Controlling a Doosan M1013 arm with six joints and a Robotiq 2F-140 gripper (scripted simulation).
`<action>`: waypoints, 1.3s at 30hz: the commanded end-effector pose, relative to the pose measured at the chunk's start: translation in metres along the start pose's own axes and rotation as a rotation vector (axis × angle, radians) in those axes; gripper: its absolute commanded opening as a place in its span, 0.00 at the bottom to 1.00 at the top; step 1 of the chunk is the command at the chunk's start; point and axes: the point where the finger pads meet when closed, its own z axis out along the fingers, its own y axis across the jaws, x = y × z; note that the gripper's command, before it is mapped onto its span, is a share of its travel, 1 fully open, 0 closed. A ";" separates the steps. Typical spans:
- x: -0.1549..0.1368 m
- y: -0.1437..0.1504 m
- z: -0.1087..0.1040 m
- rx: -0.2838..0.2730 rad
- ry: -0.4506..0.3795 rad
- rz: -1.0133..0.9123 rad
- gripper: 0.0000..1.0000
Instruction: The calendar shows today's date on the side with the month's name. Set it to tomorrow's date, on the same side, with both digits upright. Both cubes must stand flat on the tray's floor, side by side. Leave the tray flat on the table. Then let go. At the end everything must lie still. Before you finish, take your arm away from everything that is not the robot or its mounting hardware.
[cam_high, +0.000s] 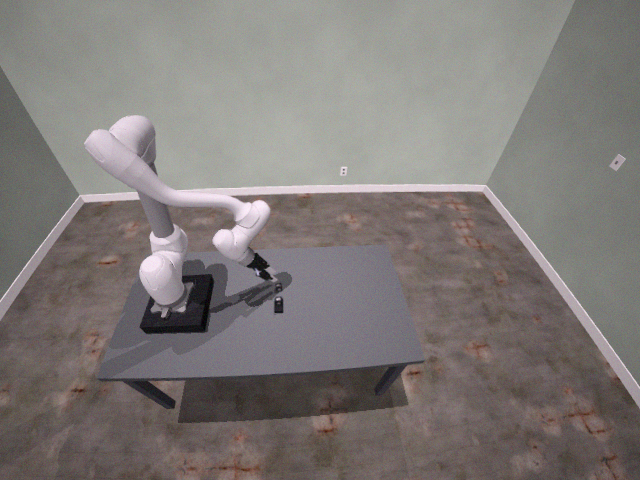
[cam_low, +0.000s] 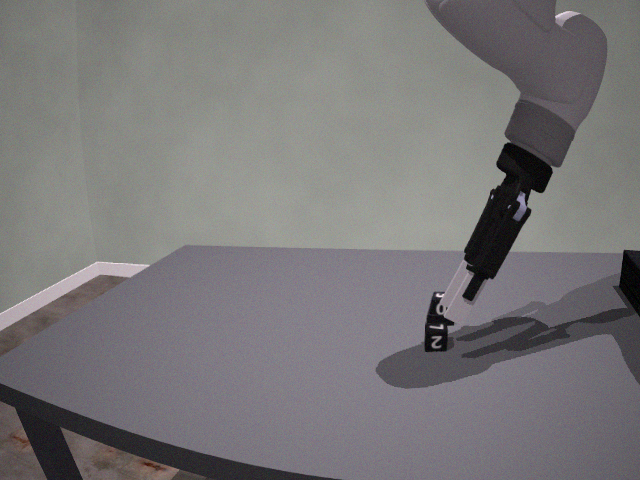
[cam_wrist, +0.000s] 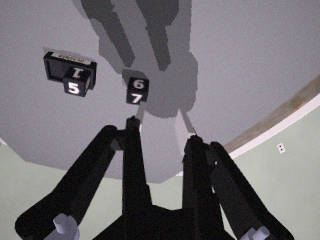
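Note:
The small black tray (cam_high: 278, 309) (cam_wrist: 54, 70) lies on the table, with a light lettered strip along one long side. One black cube (cam_high: 278, 299) (cam_low: 437, 305) (cam_wrist: 75, 87) stands at one end of it; the wrist view shows its 5 and 1, and the other end is empty. The other black cube (cam_high: 278, 287) (cam_low: 435, 338) (cam_wrist: 137, 91) stands on the table beside the tray, showing 6 and 7 in the wrist view, 7 and 2 in the exterior view. My gripper (cam_high: 274, 279) (cam_low: 455, 313) (cam_wrist: 160, 114) is tilted, partly open and empty, its tips near the loose cube.
The grey table (cam_high: 341, 315) (cam_low: 248, 335) carries the arm's black base block (cam_high: 178, 322) at its left in the top view. The arm's shadow falls around the loose cube.

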 end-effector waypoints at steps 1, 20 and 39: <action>0.002 0.004 0.001 -0.028 -0.028 -0.002 0.29; -0.011 0.012 0.001 -0.056 -0.171 -0.006 0.29; -0.019 -0.023 -0.004 0.056 -0.269 -0.011 0.29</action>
